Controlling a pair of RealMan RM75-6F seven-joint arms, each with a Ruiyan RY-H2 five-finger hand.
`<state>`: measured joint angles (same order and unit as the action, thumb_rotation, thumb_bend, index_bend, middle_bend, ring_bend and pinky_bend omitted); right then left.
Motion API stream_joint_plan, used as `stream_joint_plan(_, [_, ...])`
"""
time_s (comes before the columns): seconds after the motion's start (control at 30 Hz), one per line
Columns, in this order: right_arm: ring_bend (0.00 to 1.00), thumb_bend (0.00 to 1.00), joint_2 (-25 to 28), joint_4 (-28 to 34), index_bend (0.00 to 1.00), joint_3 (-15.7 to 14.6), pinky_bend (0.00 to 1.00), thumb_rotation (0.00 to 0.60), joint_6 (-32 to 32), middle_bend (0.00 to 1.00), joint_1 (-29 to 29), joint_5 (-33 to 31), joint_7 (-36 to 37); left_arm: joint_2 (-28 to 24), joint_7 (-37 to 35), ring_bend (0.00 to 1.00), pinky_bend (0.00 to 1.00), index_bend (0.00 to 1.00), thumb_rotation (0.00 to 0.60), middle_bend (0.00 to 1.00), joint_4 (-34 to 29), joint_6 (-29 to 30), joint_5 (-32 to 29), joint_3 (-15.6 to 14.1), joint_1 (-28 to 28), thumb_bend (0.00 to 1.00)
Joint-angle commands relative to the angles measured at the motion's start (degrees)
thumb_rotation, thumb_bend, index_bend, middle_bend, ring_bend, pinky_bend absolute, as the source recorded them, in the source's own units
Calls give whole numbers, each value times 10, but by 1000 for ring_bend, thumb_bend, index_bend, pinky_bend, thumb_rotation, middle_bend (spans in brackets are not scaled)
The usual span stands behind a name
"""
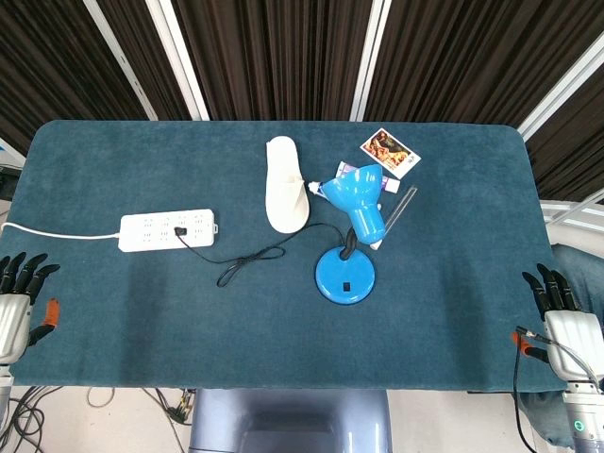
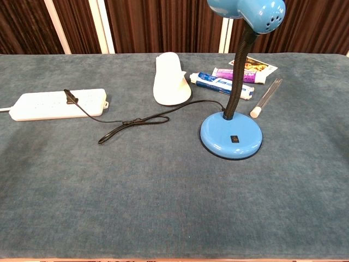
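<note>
We see both hands parked at the near corners of the table (image 1: 113, 349), well apart from everything on it: the left hand (image 1: 19, 302) hangs at the left edge and the right hand (image 1: 564, 316) at the right edge, each empty, with fingers spread and touching nothing. That leaves the middle free, where the lamp (image 1: 349, 236) stands upright on its round blue base, neck bent so the shade leans toward the far side. Its cord (image 1: 250, 260) runs slack across the cloth to the power strip (image 1: 170, 229) and its plug sits in a socket there, so we judge the lamp is already powered. Just behind the lamp lie a white slipper (image 1: 285, 184), right side up, a toothpaste tube (image 2: 221, 83), a clear tube (image 2: 266, 98) and a card (image 1: 390, 152), all near one another, the shade overhanging them in the head view.
</note>
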<state>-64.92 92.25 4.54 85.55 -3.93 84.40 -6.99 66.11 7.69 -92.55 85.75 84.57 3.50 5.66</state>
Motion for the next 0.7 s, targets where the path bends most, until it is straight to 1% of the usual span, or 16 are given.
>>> stream_joint_plan(0.03, [58, 204, -1, -1, 122, 0, 1000, 600, -1, 64, -1, 0, 0, 0, 0, 10, 0, 212, 600, 103, 0, 0, 0, 0, 0, 529])
stream_joint_plan(0.3, [58, 204, -2, 3, 122, -2, 1000, 600, -2, 64, -1, 1, -5, 0, -1, 10, 0, 214, 600, 103, -1, 5, -5, 2, -3, 529])
stream_joint_plan(0.53, [58, 204, 0, 9, 122, -2, 1000, 600, 0, 64, 0, 7, 30, 1, 2, 10, 0, 214, 600, 103, -2, 4, -5, 2, -3, 529])
stream_joint_plan(0.7, [58, 204, 3, 5, 122, -5, 1000, 600, -8, 64, -3, 9, 33, 1, -1, 10, 0, 214, 600, 103, -2, 7, -5, 3, -3, 529])
